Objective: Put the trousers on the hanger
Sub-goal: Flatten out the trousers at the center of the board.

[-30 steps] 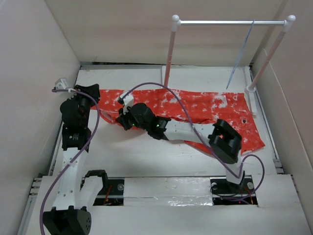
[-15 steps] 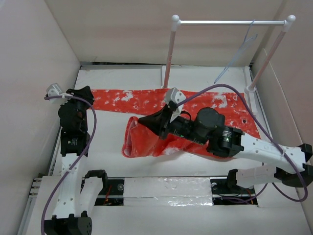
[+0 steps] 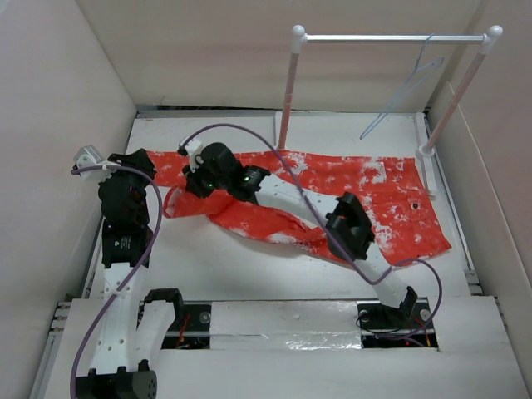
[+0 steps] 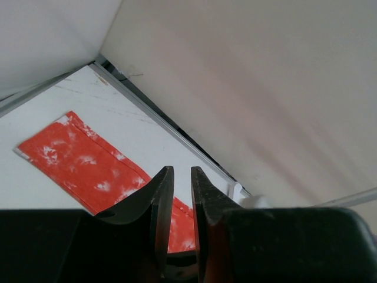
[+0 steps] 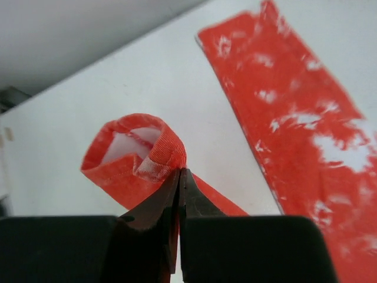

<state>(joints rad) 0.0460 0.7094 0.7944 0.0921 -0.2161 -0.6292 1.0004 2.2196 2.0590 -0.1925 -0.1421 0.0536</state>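
Note:
The orange-red trousers lie spread across the table, waist to the right. One leg runs along the far side and the nearer leg is pulled out to the left. My right gripper reaches far left and is shut on that leg's cuff hem, which curls into an open loop just past the fingertips. The other leg lies flat beside it. My left gripper hovers at the left end of the far leg, jaws a narrow gap apart with nothing between them. The hanger hangs from the rail.
The white two-post rail stand is at the back right, its posts planted beside the trousers. White walls close in the table on the left, back and right. The right arm's forearm lies across the trousers.
My right gripper has swung toward the table's middle and back to the left, drawing the near leg's cuff with it. The hanger has swung a little. The left arm barely moved.

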